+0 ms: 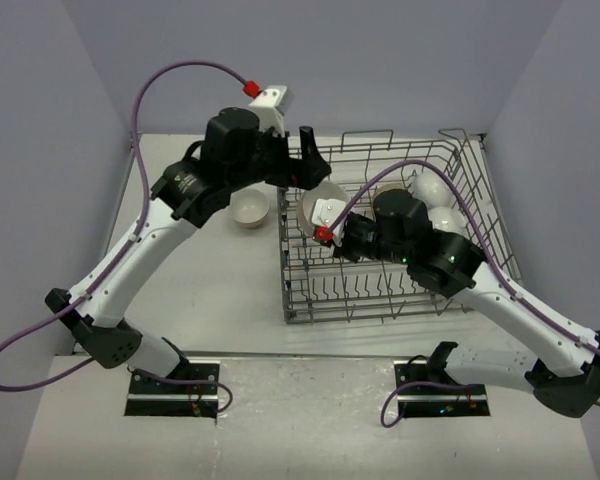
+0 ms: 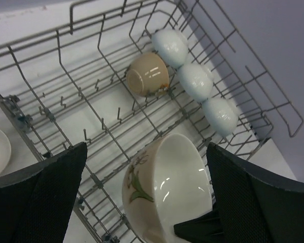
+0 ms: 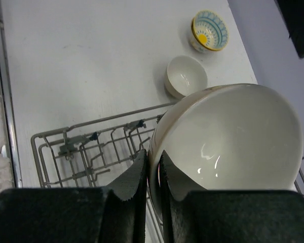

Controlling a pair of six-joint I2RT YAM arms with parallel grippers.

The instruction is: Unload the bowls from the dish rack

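A cream bowl with a green leaf pattern hangs tilted on its side over the left end of the grey wire dish rack. My right gripper is shut on its rim, one finger inside and one outside. My left gripper hovers just beyond it, jaws wide open and straddling the bowl without touching it. Further along the rack stand a tan bowl and three white bowls in a row by the far wall.
On the table left of the rack sit a plain white bowl and a patterned bowl with a yellow centre. Upright tines fill the rack floor. Grey walls close in the table on the sides and back.
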